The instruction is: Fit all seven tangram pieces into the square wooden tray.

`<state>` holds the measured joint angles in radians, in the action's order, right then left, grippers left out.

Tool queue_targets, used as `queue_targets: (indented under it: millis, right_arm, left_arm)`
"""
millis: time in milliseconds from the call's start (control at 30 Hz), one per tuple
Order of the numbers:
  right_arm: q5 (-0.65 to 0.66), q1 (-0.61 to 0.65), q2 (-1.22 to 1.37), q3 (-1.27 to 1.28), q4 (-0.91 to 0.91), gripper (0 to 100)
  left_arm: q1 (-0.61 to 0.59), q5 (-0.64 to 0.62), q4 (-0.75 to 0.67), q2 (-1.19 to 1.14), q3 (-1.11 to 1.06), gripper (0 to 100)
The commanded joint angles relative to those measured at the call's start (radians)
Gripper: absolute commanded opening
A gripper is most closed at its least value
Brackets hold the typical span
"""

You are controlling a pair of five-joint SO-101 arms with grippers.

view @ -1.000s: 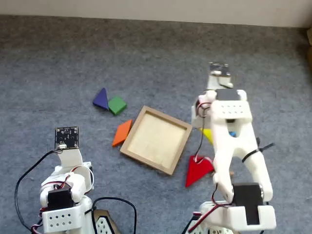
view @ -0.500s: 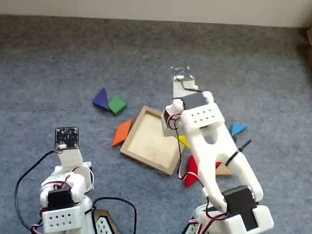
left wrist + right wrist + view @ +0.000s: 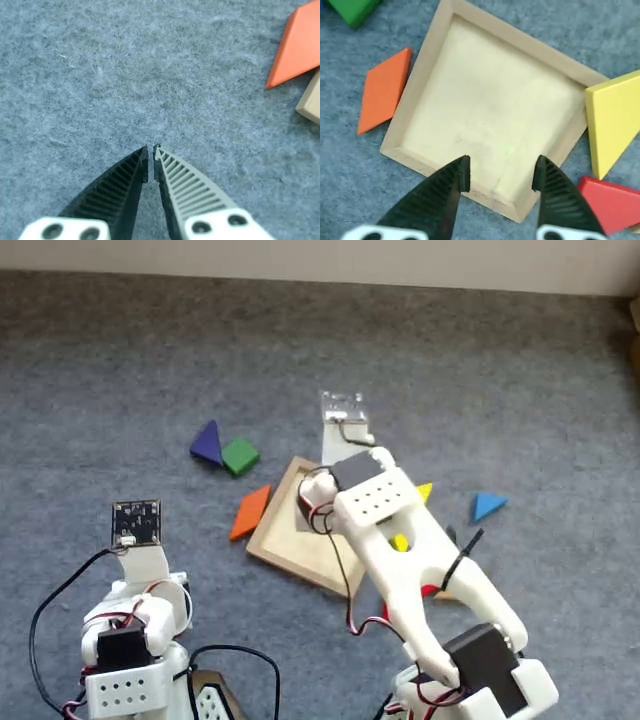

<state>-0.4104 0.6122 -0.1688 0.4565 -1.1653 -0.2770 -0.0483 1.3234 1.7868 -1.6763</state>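
On the grey carpet [image 3: 120, 360] your tray [image 3: 490, 105] lies empty with the pieces around it, so fitting has not begun. Your right gripper [image 3: 501, 167] hangs over the tray, jaws spread and holding nothing. The yellow triangle [image 3: 615, 120] against its rim looks the handiest next pick. Your left gripper [image 3: 151, 150], jaws pressed together, sits near the orange piece [image 3: 300, 45].

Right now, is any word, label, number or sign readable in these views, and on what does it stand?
None can be read.
The wooden tray, orange piece, yellow piece and carpet bear no print.
The small circuit board shows only specks too small to read.
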Motion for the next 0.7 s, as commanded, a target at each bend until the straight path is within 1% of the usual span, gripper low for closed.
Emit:
queue_targets:
  millis: [0,133,300,333,433,533,667]
  right_arm:
    - [-0.011,-0.013,-0.024,-0.008,0.028,19.3]
    - [-0.006,-0.067,-0.077,-0.010,-0.036,19.2]
    - [-0.003,-0.174,-0.259,-0.004,-0.111,19.2]
    - [0.017,-0.208,-0.300,-0.004,-0.114,19.1]
    - [0.130,-0.300,-0.378,0.033,-0.108,18.6]
    - [0.212,-0.384,-0.392,0.101,-0.081,12.5]
    - [0.316,-0.507,-0.354,0.183,0.070,0.0]
  left_arm:
    - [-0.007,0.000,0.003,0.033,-0.019,4]
    - [-0.007,0.000,0.003,0.033,-0.019,4]
    - [-0.007,0.000,0.003,0.033,-0.019,4]
    - [-0.007,0.000,0.003,0.033,-0.019,4]
    - [-0.007,0.000,0.003,0.033,-0.019,4]
    - [-0.007,0.000,0.003,0.033,-0.019,4]
    - [-0.007,0.000,0.003,0.033,-0.019,4]
